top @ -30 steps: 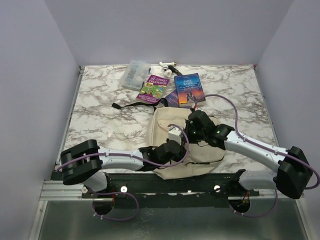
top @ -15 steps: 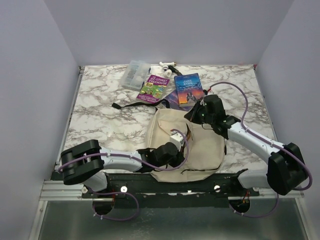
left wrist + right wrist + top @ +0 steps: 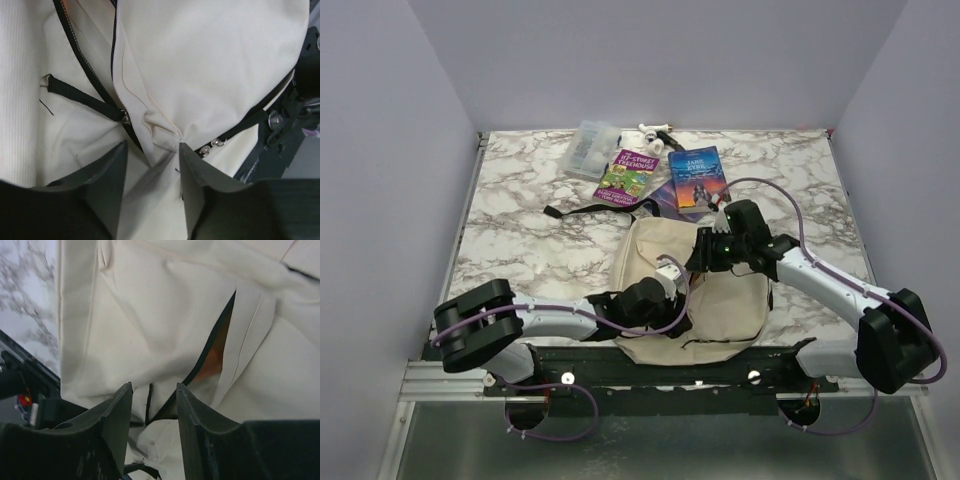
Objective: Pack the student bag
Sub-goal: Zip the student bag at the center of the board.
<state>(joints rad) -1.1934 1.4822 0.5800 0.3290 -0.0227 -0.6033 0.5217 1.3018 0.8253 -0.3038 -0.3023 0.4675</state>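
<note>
**A:** Where is the large soft beige fabric backpack point(image 3: 647, 246) with black zippers lying?

**B:** It is lying flat on the white marbled table point(image 3: 520, 230), at the near edge between the two arms, with one zipper gaping.

**A:** Are the jaws clamping it?

**B:** No. The left gripper point(image 3: 152, 150) is standing parted around a puckered fold of its cloth. The right gripper point(image 3: 154, 390) is hovering, fingers spread, over the zipper slit.
</note>
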